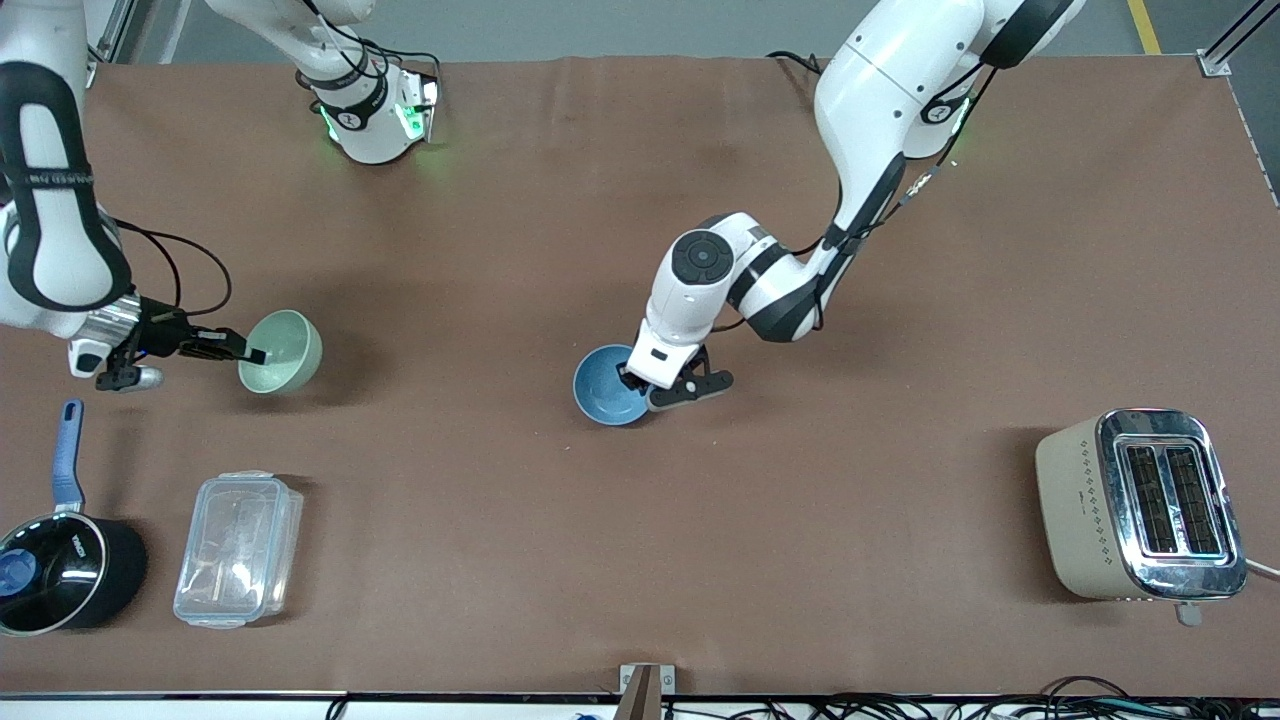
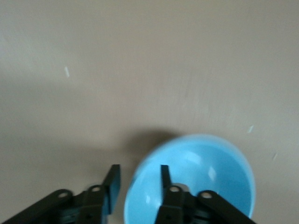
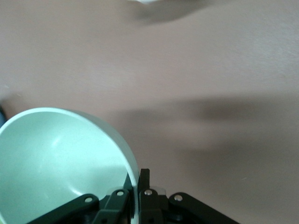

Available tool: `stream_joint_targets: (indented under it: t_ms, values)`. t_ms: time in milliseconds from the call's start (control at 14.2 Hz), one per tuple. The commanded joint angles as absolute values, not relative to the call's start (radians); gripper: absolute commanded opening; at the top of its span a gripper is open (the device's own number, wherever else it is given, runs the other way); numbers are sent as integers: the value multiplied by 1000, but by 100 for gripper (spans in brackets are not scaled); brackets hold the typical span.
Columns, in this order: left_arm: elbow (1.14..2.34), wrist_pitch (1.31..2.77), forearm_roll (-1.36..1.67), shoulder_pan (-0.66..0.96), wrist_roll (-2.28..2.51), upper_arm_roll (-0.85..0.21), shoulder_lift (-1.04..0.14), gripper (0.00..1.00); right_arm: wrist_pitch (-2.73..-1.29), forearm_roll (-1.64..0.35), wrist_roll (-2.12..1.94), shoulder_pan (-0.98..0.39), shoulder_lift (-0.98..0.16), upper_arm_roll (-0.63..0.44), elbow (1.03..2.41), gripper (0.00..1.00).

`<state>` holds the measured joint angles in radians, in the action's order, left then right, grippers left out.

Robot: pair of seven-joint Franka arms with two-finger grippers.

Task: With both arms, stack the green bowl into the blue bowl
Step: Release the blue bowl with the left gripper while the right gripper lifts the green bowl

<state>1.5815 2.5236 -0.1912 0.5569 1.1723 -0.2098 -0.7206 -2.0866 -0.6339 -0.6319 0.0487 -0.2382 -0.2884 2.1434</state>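
Right gripper (image 1: 256, 355) clamped on green bowl (image 1: 283, 350) rim, aloft, tilted; carry level toward blue bowl (image 1: 607, 385). Left gripper (image 1: 640, 385) jaws narrowly astride blue bowl rim; move away.

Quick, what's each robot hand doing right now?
Left end effector: open, fingers astride the blue bowl rim.
Right end effector: closed on the green bowl rim.

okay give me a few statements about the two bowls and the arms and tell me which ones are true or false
1. The right tool is shut on the green bowl's rim. True.
2. The green bowl sits inside the blue bowl. False: they are apart.
3. The left tool straddles the blue bowl's rim, fingers open. True.
4. The toaster stands beside the green bowl. False: it is at the left arm's end.
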Motion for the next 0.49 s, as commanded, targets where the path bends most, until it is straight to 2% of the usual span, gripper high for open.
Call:
stream_joint_targets:
  t_ms: [0,211,423]
  values:
    - [1572,2386,-235,510,1137,-163,-571,100,-2082,-572,-429,34,-158,-200,2164,1]
    - [1537,2148,-238,401,995,-163,-454,100,-2088,-571,-289,34,-150,-80,2149,1]
    - [1539,2008,-239,280,769,-170,-335,100,-2118,-569,-88,32,-150,72,2117,1]
